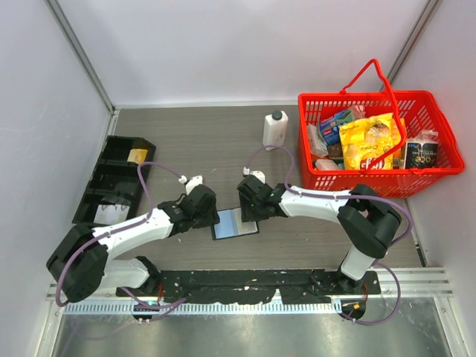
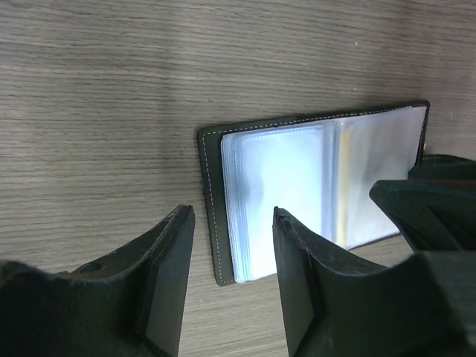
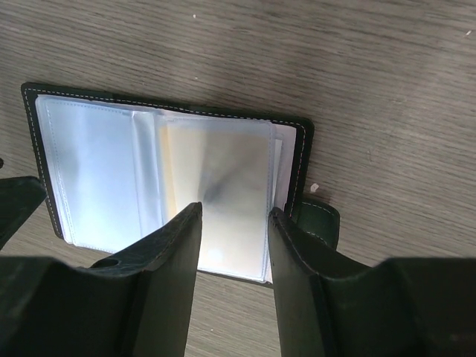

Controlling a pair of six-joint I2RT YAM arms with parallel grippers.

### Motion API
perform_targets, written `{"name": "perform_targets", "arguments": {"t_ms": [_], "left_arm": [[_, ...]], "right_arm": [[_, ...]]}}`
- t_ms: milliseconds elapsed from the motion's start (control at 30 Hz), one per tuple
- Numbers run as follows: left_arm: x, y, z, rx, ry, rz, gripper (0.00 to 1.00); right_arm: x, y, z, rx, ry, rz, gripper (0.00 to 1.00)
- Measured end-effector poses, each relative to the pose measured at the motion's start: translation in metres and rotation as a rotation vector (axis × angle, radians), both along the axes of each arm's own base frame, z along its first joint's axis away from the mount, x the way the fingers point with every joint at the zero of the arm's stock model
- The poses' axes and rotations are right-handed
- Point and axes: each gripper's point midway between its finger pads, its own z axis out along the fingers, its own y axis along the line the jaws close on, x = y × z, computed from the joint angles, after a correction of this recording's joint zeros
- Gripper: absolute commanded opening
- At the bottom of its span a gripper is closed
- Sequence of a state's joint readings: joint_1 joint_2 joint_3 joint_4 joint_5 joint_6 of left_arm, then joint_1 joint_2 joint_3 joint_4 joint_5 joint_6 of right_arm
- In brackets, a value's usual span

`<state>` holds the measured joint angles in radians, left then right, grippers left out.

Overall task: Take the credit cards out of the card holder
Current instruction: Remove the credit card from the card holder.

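The card holder lies open and flat on the wooden table between my two grippers, a black bifold with white stitching and clear plastic sleeves. In the right wrist view a yellowish-orange credit card shows inside the right-hand sleeve, and the snap tab sticks out beside it. The other sleeves look pale blue. My left gripper hovers open over the holder's left corner. My right gripper hovers open over the yellowish card's near edge. Neither pair of jaws has anything between them.
A red shopping basket full of packets stands at the back right. A white bottle stands behind the holder. A black compartment tray lies at the left by the wall.
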<state>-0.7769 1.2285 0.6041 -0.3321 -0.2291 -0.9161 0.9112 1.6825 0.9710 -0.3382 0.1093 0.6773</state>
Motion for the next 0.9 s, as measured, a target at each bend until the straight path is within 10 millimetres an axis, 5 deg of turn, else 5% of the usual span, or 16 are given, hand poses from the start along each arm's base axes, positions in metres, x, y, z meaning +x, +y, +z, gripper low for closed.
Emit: {"name": "perform_targets", "arguments": {"t_ms": [400, 900], "left_arm": [[0.013, -0.011, -0.021, 0.010, 0.038, 0.089, 0.51], [0.026, -0.014, -0.024, 0.036, 0.008, 0.113, 0.24]], "right_arm": [[0.002, -0.002, -0.002, -0.026, 0.000, -0.017, 0.47], [0.010, -0.005, 0.002, 0.010, 0.007, -0.013, 0.43]]}}
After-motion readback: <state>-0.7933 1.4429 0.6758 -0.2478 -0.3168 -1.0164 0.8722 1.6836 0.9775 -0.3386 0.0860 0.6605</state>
